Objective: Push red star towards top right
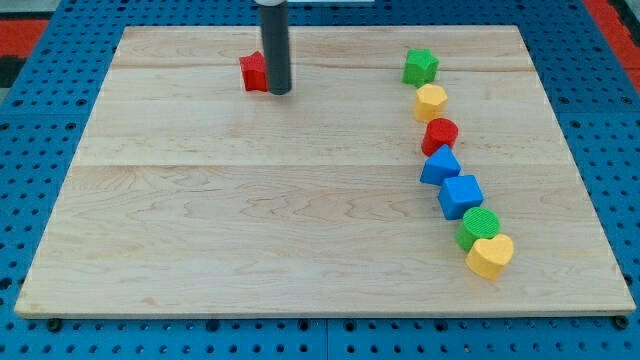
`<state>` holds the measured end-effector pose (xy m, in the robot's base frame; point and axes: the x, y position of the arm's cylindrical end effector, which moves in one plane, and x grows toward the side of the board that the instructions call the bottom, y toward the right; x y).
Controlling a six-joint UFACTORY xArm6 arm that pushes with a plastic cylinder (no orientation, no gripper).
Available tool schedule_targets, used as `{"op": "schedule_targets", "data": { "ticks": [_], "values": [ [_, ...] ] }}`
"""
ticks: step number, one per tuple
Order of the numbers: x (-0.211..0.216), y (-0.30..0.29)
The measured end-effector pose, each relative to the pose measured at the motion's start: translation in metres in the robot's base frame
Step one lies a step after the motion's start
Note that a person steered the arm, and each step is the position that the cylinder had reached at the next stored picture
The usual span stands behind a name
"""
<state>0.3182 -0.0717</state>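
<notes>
The red star (253, 72) lies near the view's top, left of centre, on the wooden board (250, 200). The dark rod comes down from the top edge, and my tip (279, 91) rests on the board right against the star's right side, partly covering it. The star's right points are hidden behind the rod.
A curved column of blocks runs down the view's right: green star (421, 66), yellow hexagon (431, 101), red cylinder (440, 134), two blue blocks (440, 166) (461, 195), green cylinder (479, 227), yellow heart (490, 255). Blue pegboard (40, 150) surrounds the board.
</notes>
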Motion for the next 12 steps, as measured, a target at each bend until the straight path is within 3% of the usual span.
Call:
{"op": "schedule_targets", "data": {
  "ticks": [1,3,5,7,10,12],
  "values": [
    [-0.024,-0.064],
    [-0.087,-0.085],
    [-0.077,-0.017],
    [-0.032,-0.016],
    [-0.084,0.066],
    [-0.119,0.086]
  ]
}}
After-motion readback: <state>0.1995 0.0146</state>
